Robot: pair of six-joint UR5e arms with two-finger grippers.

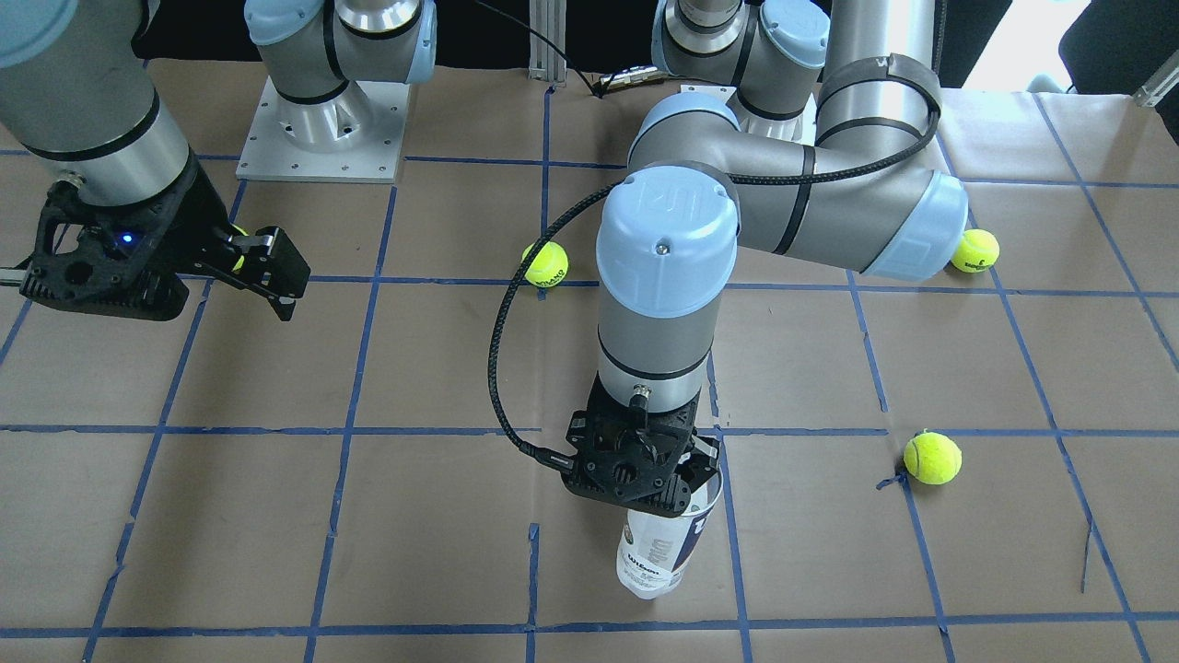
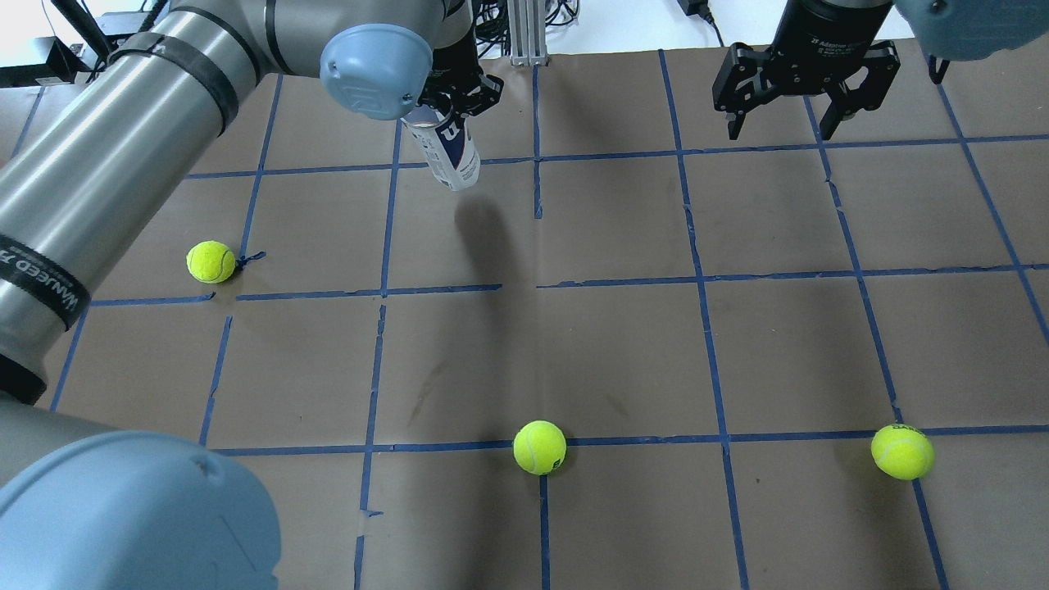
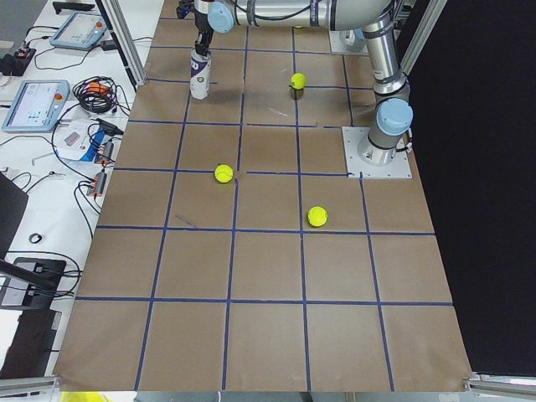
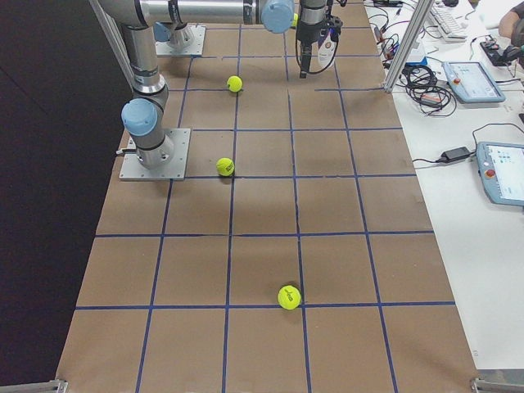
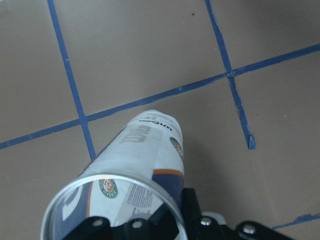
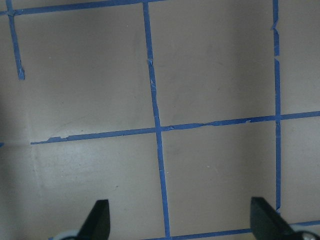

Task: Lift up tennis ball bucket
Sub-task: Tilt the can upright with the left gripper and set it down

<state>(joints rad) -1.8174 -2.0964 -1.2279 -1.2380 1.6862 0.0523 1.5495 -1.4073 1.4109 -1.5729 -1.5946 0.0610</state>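
Note:
The tennis ball bucket is a clear can with a white-and-navy label. It hangs upright from my left gripper, which is shut on its silvery rim at the open top. In the overhead view the bucket sits at the table's far side, and its shadow lies apart from it. The left wrist view looks down the bucket from its rim to the paper below. My right gripper is open and empty, hovering far to the right. Its fingertips stand wide apart over bare paper.
Several yellow-green tennis balls lie loose on the brown paper with its blue tape grid: one left, one at the near middle, one near right. Another ball lies beside the left arm's elbow. Arm bases stand at the robot's edge.

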